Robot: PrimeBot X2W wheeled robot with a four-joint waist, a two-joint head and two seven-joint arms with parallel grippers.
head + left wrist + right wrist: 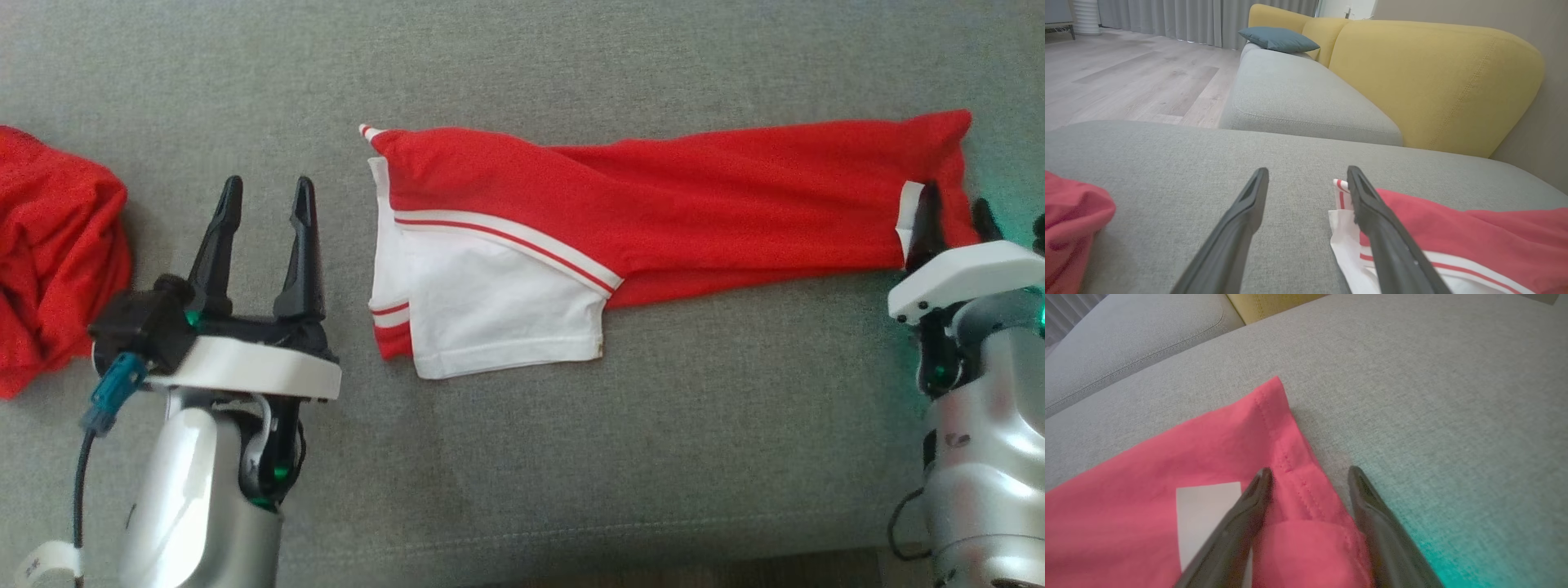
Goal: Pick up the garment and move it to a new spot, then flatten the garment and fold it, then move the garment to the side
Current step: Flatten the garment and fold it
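Note:
The garment is red with white panels and red-and-white stripes. It lies folded into a long band across the grey sofa seat. My left gripper is open above the cushion just left of the garment's white end, touching nothing. In the left wrist view the left gripper has grey fabric and the garment's white edge between its fingers. My right gripper is at the garment's right end. In the right wrist view the right gripper is open, and its fingers straddle the stitched red hem.
A second, crumpled red cloth lies at the far left of the seat, close to my left arm. Yellow backrests and a blue pillow stand beyond. The cushion's front edge runs along the bottom.

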